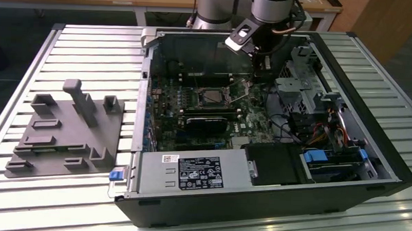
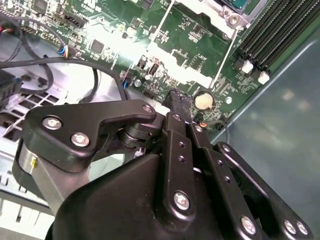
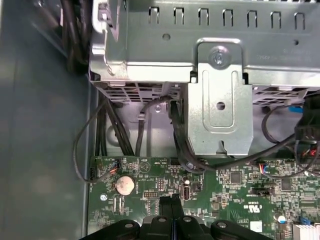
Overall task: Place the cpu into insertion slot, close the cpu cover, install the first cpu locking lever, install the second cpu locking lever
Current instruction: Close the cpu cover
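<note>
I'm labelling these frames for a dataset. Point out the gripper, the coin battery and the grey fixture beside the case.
gripper (image 3: 172,200): first wrist view, midway between its fingertips.
coin battery (image 3: 124,186): first wrist view, centre of its round face.
grey fixture (image 1: 54,141): exterior view, on its flat base.

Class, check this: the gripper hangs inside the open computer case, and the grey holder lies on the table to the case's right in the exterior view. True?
One slip: the exterior view shows the grey holder to the left of the computer case, not the right. The gripper does hang inside the case.
</note>
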### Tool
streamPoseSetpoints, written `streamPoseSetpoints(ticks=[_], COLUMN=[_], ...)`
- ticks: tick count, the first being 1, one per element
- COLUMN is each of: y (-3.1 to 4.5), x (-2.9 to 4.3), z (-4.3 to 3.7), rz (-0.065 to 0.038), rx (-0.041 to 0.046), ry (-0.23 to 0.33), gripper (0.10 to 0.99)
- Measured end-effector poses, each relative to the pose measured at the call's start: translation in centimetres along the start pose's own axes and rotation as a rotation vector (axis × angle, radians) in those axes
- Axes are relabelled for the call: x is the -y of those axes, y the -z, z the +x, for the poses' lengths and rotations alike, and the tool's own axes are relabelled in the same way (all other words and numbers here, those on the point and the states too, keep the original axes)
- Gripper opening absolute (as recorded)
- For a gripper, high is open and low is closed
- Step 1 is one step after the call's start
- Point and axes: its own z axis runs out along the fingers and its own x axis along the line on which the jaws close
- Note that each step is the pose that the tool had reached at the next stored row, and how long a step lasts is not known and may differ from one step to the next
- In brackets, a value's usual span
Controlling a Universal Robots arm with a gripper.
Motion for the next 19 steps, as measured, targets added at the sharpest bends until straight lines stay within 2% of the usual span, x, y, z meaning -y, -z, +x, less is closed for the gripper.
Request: streamPoseSetpoints(ticks=[13, 19], y=[-2.12, -2.19], x=[-0.23, -0.26], z=[0.04, 0.04], rz=[0.026, 0.03], rx=[0.0, 0.0002], ry=[0.0, 0.001], gripper=[0.106, 0.106])
